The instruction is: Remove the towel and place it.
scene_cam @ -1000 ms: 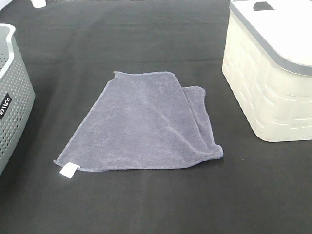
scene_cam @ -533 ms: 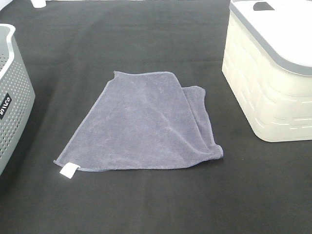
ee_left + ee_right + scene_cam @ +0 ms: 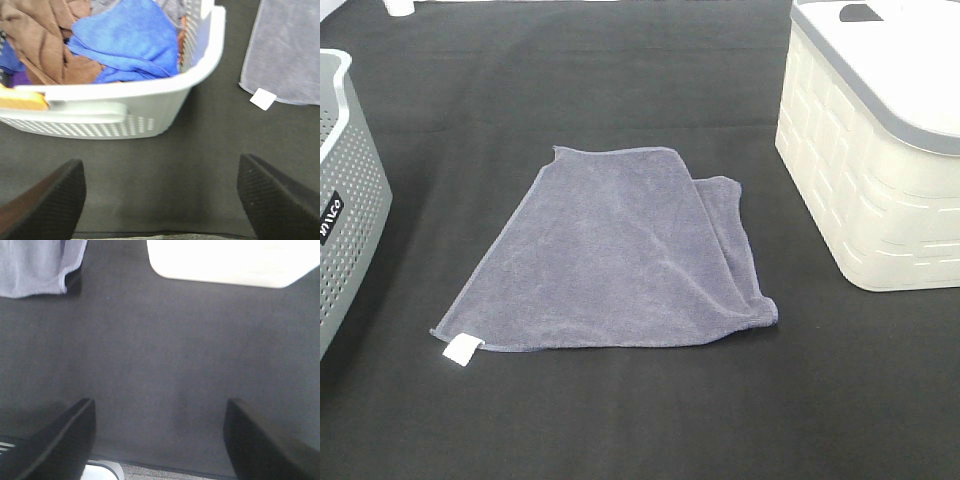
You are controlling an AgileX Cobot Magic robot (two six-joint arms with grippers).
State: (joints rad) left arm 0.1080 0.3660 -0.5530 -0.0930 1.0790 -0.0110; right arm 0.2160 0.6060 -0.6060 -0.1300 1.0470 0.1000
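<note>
Overhead, slate towel [image 3: 610,255] flat on black mat [image 3: 640,420] between grey perforated basket [image 3: 345,200] and cream lidded bin [image 3: 870,170], left gripper [image 3: 160,200] spread, empty, cloth-filled basket just ahead, towel's white tag [image 3: 263,98] ahead to one side, right gripper [image 3: 157,440] spread over bare mat, towel corner and bin beyond.

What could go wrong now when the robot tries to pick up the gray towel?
1. The towel lies flat on the black mat, so the fingers could pinch the mat too, or slip off.
2. One side is folded under, so it might unfold and drag.
3. Swinging it could bump the gray basket or the cream bin.
</note>
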